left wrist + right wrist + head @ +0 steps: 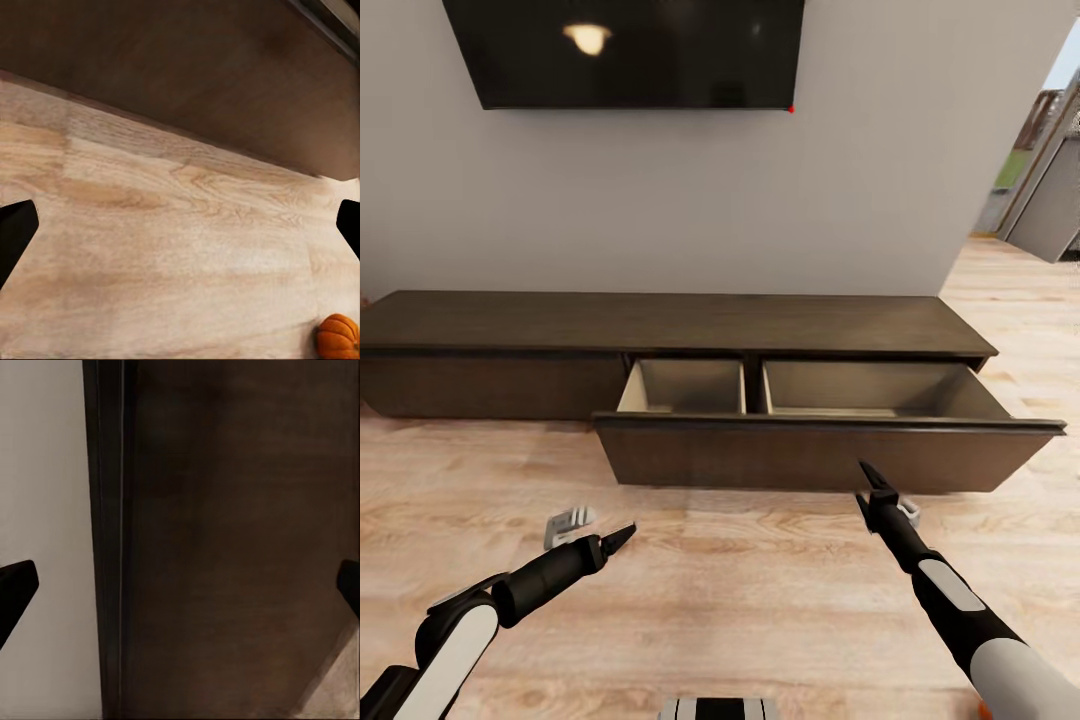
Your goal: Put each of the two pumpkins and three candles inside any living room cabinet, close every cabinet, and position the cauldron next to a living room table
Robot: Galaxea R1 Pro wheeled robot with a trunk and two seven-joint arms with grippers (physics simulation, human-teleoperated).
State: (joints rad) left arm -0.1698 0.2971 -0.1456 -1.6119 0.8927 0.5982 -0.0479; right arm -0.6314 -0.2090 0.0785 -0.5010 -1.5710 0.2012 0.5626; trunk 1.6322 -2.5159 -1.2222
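The cabinet [490, 340] runs long under the TV [625, 50], its wide drawer [830, 455] pulled out toward me, both pale compartments bare. My right fingers [875, 497] hang just before the drawer front, spread and holding nothing. My left fingers [622, 540], also spread and unloaded, hover over the floor [740, 580] short of the drawer. One pumpkin [339, 337] sits on the floor beside my right arm, so I judge the right arm nearer.

Cabinet [670, 325]: against the wall, under the TV [625, 50]
Drawer [830, 440]: pulled out at the right — two compartments side by side
Pumpkin [339, 336]: on the floor [740, 600], before the cabinet
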